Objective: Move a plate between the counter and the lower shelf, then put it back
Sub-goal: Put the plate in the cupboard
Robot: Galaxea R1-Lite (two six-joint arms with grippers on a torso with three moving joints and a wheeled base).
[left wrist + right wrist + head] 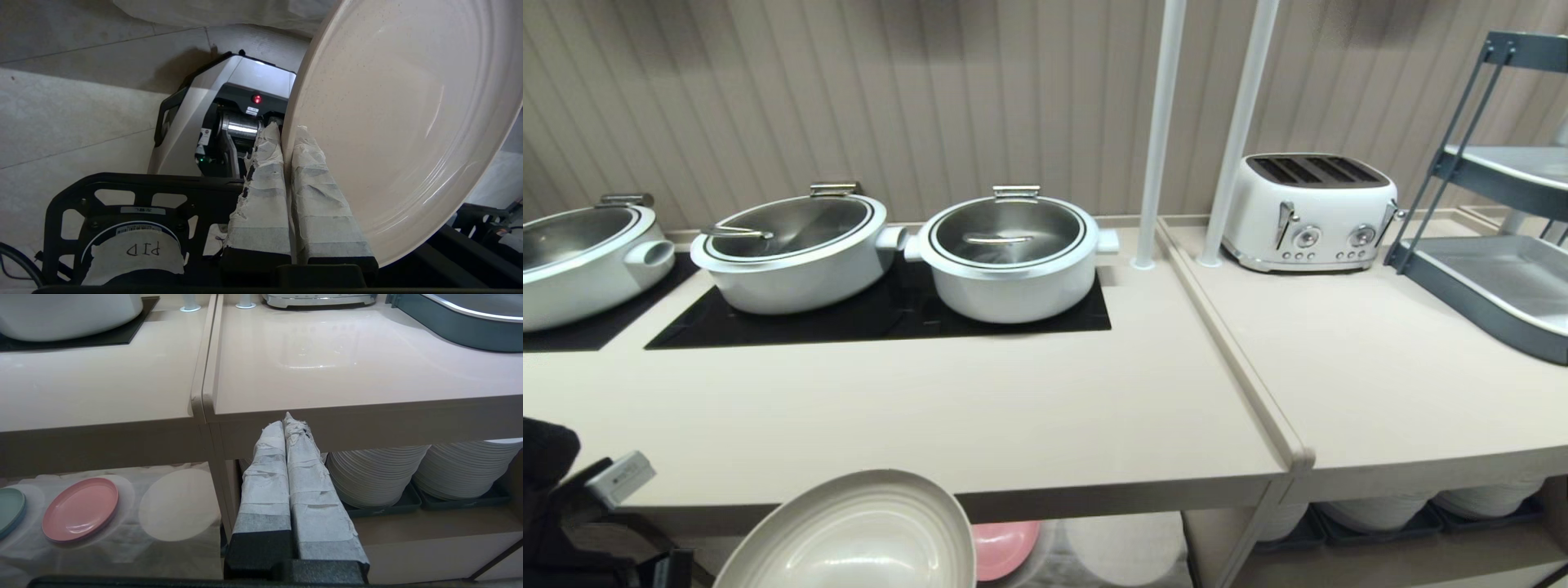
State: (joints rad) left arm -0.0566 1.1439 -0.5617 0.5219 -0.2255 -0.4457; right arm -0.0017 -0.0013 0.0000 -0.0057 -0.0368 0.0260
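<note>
Left claw (286,134) pinches the plate's (858,535) rim, tilted below the bench (947,416) edge; right claw (288,424) closed, empty.

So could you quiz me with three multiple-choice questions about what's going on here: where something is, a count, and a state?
1. Where is the cream plate?
A. flat on the counter
B. held in front of the counter's edge
C. on the toaster

2. How many white pots stand on the black hob panels?
A. one
B. three
C. five

3. The left gripper is:
A. shut on the plate's rim
B. wide open
C. holding a pink plate

Answers: 1 B, it hangs tilted below the counter's front edge; 2 B, three show in the head view; 3 A, its taped fingers pinch the rim.
</note>
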